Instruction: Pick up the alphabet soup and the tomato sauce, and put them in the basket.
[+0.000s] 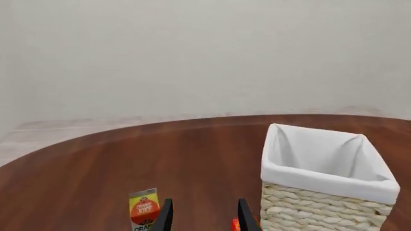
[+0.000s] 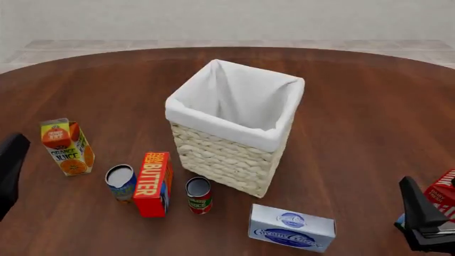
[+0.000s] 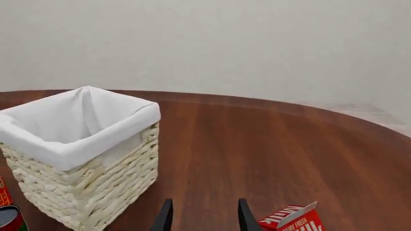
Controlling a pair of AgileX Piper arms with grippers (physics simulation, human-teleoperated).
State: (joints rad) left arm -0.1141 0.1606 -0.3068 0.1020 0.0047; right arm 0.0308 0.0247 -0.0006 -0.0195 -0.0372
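The alphabet soup [image 2: 121, 182], a small can with a silver top and a blue and orange label, stands left of the butter box [image 2: 153, 184]. The tomato sauce [image 2: 199, 195], a can with a green and red label, stands just in front of the basket [image 2: 235, 128]; its top shows in the right wrist view [image 3: 9, 218]. The cream wicker basket with white lining also shows in the left wrist view [image 1: 324, 178] and the right wrist view [image 3: 77, 144]. My left gripper [image 1: 203, 204] is open and empty at the table's near left [image 2: 10, 160]. My right gripper [image 3: 201, 204] is open and empty at the near right [image 2: 423, 213].
An orange juice carton [image 2: 66, 146] stands at the left, also in the left wrist view [image 1: 144, 209]. A cream cheese box [image 2: 291, 228] lies in front of the basket. A red milk carton [image 2: 444, 194] stands by my right gripper, also in the right wrist view [image 3: 292, 221].
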